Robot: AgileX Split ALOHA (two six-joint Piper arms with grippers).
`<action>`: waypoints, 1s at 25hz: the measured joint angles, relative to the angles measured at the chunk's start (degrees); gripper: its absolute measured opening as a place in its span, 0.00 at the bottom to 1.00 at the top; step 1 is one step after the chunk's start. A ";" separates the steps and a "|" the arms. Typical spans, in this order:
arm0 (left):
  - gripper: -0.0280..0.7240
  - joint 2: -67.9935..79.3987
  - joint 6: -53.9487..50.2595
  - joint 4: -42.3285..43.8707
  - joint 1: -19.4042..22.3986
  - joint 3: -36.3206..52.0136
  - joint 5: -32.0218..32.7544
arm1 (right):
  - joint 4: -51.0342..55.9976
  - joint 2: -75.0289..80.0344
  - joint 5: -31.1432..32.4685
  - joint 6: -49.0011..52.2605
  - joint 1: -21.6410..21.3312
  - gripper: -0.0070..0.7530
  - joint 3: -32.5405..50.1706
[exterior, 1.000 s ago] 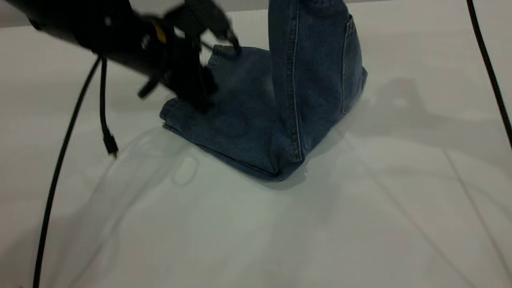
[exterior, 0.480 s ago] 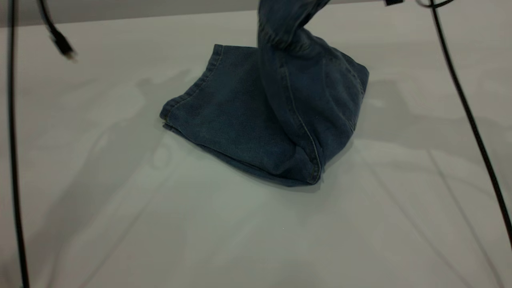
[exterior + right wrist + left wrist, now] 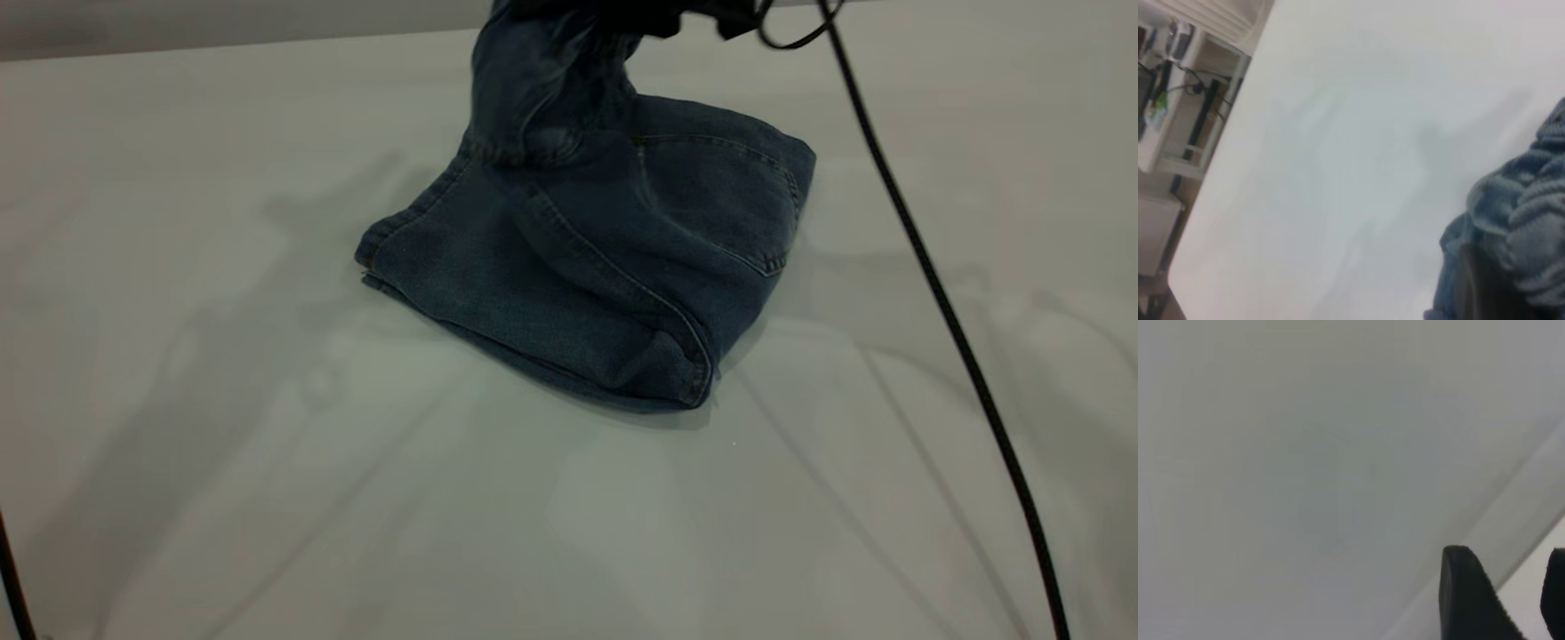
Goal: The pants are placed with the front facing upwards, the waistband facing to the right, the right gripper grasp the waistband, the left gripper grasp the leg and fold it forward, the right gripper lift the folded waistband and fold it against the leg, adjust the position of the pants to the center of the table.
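The pants lie near the middle of the worktop, already folded once, their waist end raised over the leg. They look like soft, weighty denim that sags between holds, so the thick puckered waistband is the sure place to grip. My right pincer is clamped on it. My left pincer, apart over bare worktop, holds nothing, its jaws parted.
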 joint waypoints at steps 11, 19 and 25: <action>0.40 -0.12 0.00 0.00 -0.07 -0.03 -1.19 | 0.00 4.00 4.44 0.86 2.67 0.47 -2.19; 0.40 -0.12 0.00 0.00 -0.07 -0.03 -2.76 | 0.02 4.00 1.53 7.89 3.01 0.76 -4.28; 0.40 -0.12 0.00 0.00 -0.07 -0.03 -2.53 | -4.39 4.00 -8.32 24.00 4.52 0.71 -6.09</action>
